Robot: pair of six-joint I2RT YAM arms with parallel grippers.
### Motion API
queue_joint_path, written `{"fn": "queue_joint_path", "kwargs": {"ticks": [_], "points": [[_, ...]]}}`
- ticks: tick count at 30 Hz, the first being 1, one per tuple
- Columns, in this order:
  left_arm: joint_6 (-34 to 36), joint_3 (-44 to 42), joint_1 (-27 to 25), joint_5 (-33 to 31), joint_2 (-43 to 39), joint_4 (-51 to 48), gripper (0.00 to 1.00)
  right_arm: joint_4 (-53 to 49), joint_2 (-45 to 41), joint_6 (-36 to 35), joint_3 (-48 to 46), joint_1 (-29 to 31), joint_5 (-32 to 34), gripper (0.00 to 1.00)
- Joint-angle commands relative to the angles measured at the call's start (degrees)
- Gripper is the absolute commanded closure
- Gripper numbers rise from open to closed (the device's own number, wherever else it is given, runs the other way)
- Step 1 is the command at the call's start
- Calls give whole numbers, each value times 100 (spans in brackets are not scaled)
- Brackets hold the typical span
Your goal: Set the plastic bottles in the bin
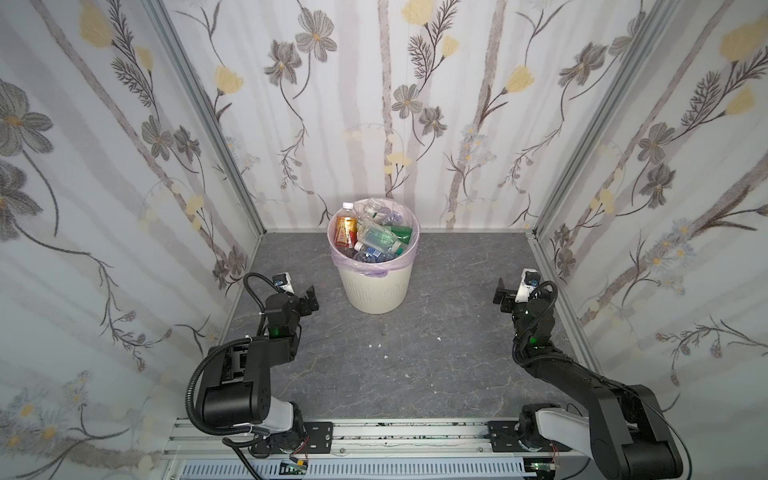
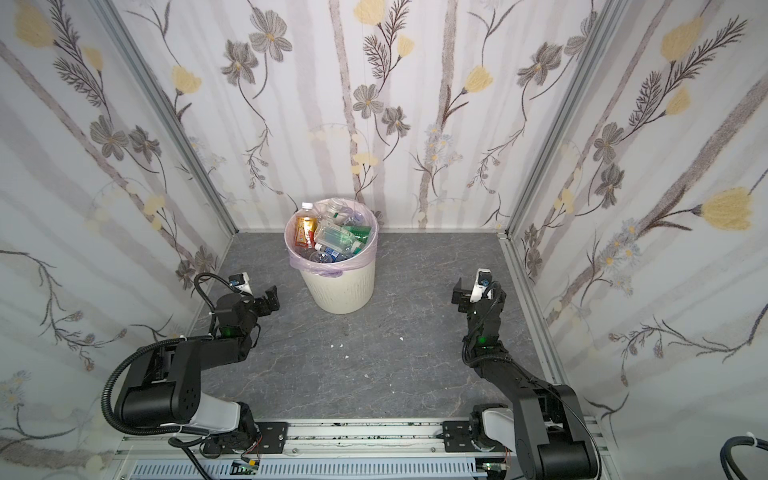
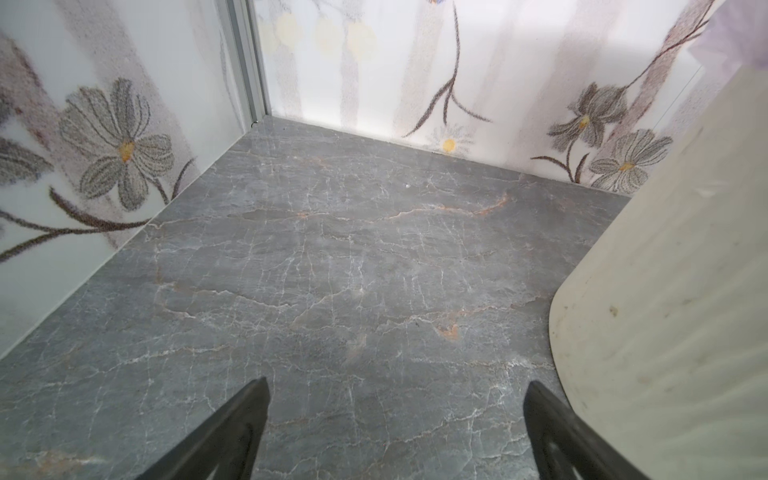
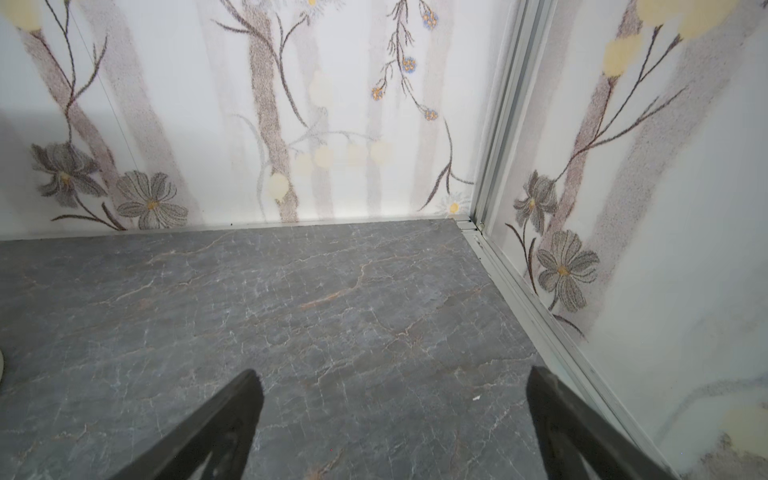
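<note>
Left gripper [image 1: 310,299] splayed, empty, near bin [image 1: 376,291], right gripper [image 1: 501,296] splayed, empty, by wall [image 1: 623,249], bottles [image 1: 374,239] filling bin

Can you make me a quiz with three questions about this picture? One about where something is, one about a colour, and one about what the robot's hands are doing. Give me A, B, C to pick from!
1. Where are the plastic bottles?
A. spread over the table
B. piled in the bin
C. held by the grippers

2. What colour is the bag lining the bin?
A. black
B. yellow
C. pink-lilac

3. How are the left gripper and the right gripper?
A. both open and empty
B. both shut on bottles
C. one open, one shut

Answers:
1 B: both top views show the bottles heaped inside the bin, with no bottle on the table.
2 C: a pale lilac film folds over the bin's rim.
3 A: each wrist view shows the jaws wide apart with only bare table between them.
</note>
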Motion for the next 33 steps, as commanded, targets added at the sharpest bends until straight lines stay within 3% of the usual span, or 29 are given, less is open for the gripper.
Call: {"fn": "queue_joint_path", "kwargs": {"ticks": [1,7,13,28,31,33], "points": [[41,-28,1,36,-9,403,2,1663,235,48,-376,-23,-78,0],[76,-116,-33,32,-74,499,0,3130,936,22,-790,-27,-84,0],[58,-103,-37,-11,-61,504,0,2397,858,204,-499,-177,-184,0],[-395,-549,-31,208,-81,1562,0,2352,866,256,-476,-234,-246,0],[-264,-633,-153,275,236,2058,0,2351,866,254,-472,-244,-242,0],[-18,-670,-424,-14,397,2204,0,2356,866,254,-476,-240,-243,0]]}}
